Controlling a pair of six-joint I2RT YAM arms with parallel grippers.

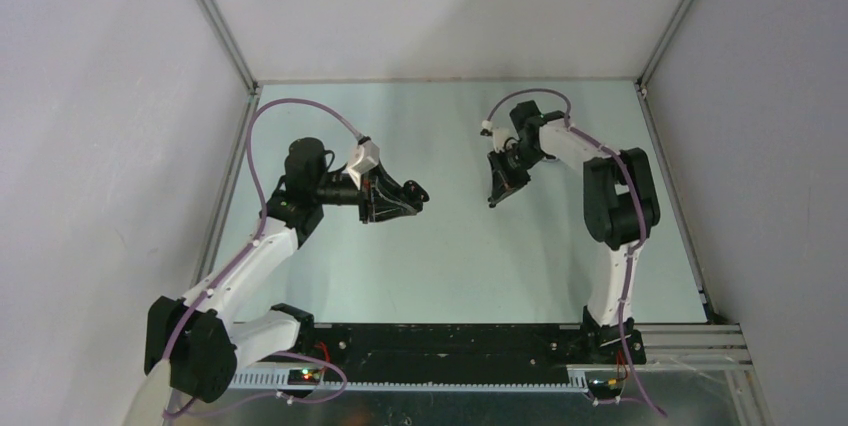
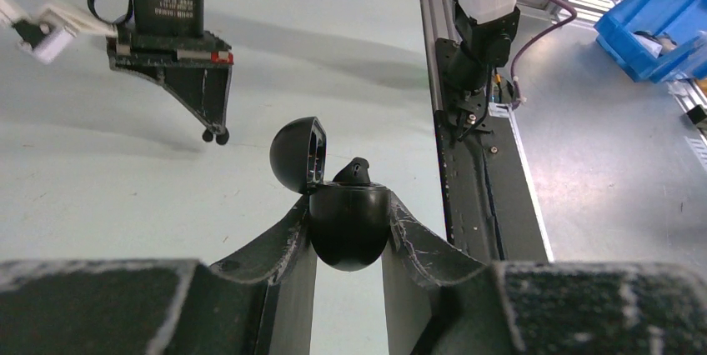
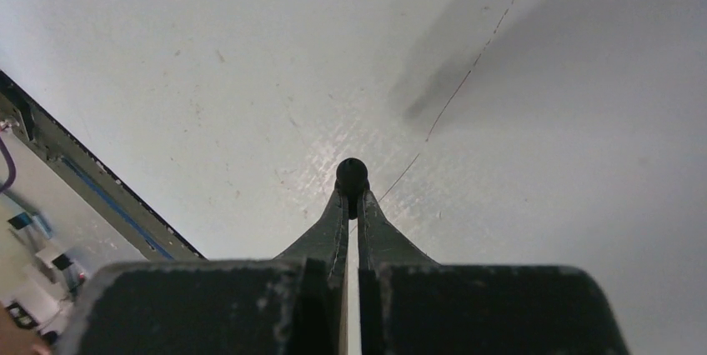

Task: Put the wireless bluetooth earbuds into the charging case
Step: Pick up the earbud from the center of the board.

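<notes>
My left gripper [image 2: 348,209] is shut on a round glossy black charging case [image 2: 348,234], held above the table with its lid [image 2: 293,155] open to the left. One black earbud [image 2: 355,172] sits in the case's top. My right gripper [image 3: 352,198] is shut on a second tiny black earbud [image 3: 352,173], pinched at the fingertips above the bare table. In the left wrist view the right gripper [image 2: 215,133] hangs to the upper left of the case, apart from it. In the top view the left gripper [image 1: 408,196] and the right gripper [image 1: 497,198] face each other mid-table. No lilac earbuds are in view.
A black base strip [image 1: 450,341] with the arm mounts runs along the near edge. An aluminium rail [image 2: 433,47] borders the table, with a blue bin [image 2: 650,34] beyond it. Grey walls enclose the left, right and back sides.
</notes>
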